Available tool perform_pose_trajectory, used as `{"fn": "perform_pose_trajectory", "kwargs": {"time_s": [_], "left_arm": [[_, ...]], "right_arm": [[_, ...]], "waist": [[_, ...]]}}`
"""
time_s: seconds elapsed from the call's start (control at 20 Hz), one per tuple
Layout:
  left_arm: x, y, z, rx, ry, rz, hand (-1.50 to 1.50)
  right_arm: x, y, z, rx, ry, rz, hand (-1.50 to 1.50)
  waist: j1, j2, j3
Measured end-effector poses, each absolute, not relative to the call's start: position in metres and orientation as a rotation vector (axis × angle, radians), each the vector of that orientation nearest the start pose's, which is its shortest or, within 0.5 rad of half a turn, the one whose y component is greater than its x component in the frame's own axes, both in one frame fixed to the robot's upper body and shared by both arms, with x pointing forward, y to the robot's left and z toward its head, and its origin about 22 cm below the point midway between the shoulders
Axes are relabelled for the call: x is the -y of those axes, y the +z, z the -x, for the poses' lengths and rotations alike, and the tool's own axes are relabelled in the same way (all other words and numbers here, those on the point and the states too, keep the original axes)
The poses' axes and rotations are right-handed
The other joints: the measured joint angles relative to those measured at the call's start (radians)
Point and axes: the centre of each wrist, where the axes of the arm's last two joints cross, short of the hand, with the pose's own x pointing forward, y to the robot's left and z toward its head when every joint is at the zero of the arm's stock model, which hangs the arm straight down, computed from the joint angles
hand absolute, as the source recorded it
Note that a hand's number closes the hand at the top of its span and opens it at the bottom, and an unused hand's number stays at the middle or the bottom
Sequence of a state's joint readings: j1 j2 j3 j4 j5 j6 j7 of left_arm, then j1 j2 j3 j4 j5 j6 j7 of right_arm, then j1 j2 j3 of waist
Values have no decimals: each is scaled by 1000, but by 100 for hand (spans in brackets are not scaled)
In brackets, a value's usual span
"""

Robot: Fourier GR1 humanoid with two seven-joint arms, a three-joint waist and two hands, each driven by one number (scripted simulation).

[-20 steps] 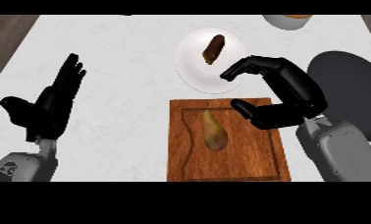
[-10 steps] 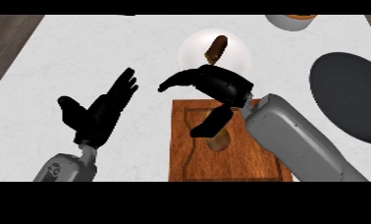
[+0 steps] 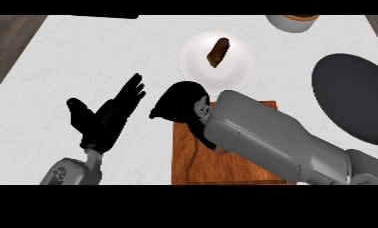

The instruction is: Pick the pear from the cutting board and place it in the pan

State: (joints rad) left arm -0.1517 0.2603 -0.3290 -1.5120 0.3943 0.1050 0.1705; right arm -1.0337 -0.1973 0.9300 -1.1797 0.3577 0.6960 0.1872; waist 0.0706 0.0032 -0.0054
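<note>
R hand [image 3: 179, 103] over cutting board [image 3: 189, 163] top-left corner, mid-frame; can't tell if clamped on anything. Can't see pear, forearm covers board. L hand [image 3: 107, 117] spread apart, centre-left. Pan [image 3: 351, 97] far right.

The cutting board [image 3: 193, 159] is reddish-brown wood with a darker grain line curling down it. My left hand [image 3: 103, 119], left of the board, is black, and so is my right hand [image 3: 181, 103] over the board's far left corner. My right forearm [image 3: 273, 137] is plain mid grey and my left forearm [image 3: 70, 172] is a paler grey.

The counter [image 3: 96, 47] under the board is white with faint grey mottling. Beyond the board, the plate [image 3: 196, 67] is white. The piece of food [image 3: 219, 52] on it is brown and darker along one edge. Right of the board, the pan [image 3: 351, 97] is flat dark grey. Further beyond it, the bowl [image 3: 289, 24] is light grey with an orange-brown inside.
</note>
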Motion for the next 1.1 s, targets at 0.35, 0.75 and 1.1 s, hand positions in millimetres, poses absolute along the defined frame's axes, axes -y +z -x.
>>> {"fn": "perform_pose_trajectory", "kwargs": {"time_s": [0.35, 0.75, 1.1], "left_arm": [[-210, 16, -263, 1356, -123, 251, 0], [-210, 8, -260, 1350, -105, 243, 0], [-213, 17, -259, 1356, -102, 234, 0]], "right_arm": [[-50, 114, -298, 636, 2609, 348, -150], [-62, 94, -274, 390, 2710, 457, -150], [-59, 78, -258, 348, 2696, 533, -150]], "waist": [[-28, -4, 2], [-48, -7, 3], [-53, -5, 5]]}}
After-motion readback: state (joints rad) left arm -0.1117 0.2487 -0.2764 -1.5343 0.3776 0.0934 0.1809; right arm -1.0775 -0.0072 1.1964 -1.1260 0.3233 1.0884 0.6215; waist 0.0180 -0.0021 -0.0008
